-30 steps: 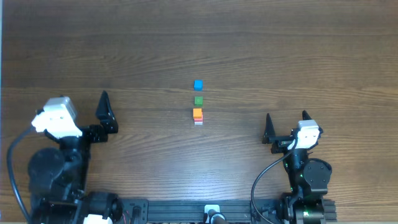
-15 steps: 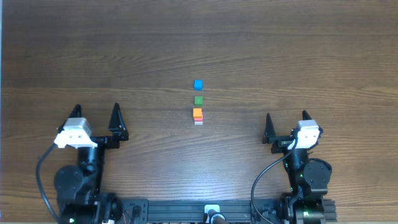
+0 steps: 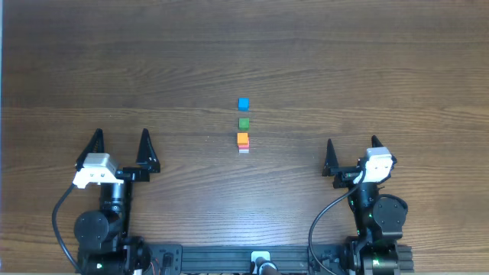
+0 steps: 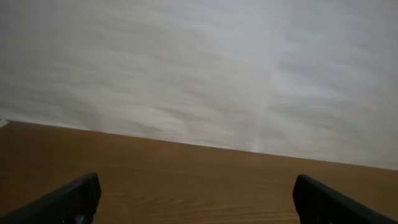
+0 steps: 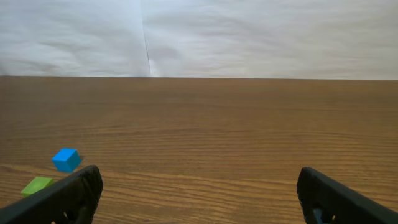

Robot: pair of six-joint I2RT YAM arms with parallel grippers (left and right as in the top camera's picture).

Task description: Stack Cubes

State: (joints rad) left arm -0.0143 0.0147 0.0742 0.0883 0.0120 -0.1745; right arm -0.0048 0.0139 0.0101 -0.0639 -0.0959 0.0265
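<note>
Three small cubes lie in a line at the table's middle: a blue cube (image 3: 243,104) farthest from the arms, a green cube (image 3: 244,123) below it, and an orange cube (image 3: 243,140) nearest, which appears to sit on a pale block. The right wrist view catches the blue cube (image 5: 65,159) and green cube (image 5: 37,185) off to one side. My left gripper (image 3: 121,141) stands open near the left base, well left of the cubes, holding nothing. My right gripper (image 3: 351,147) stands open near the right base, right of the cubes, also holding nothing.
The wooden table (image 3: 244,53) stretches bare beyond the cubes. A white wall (image 5: 249,37) rises behind the far edge. Both arm bases sit along the near edge with a black rail (image 3: 252,256) between them.
My left arm has swung from a tilted pose to face straight up the table, with both fingers now spread side by side. The right arm and the cubes have not moved.
</note>
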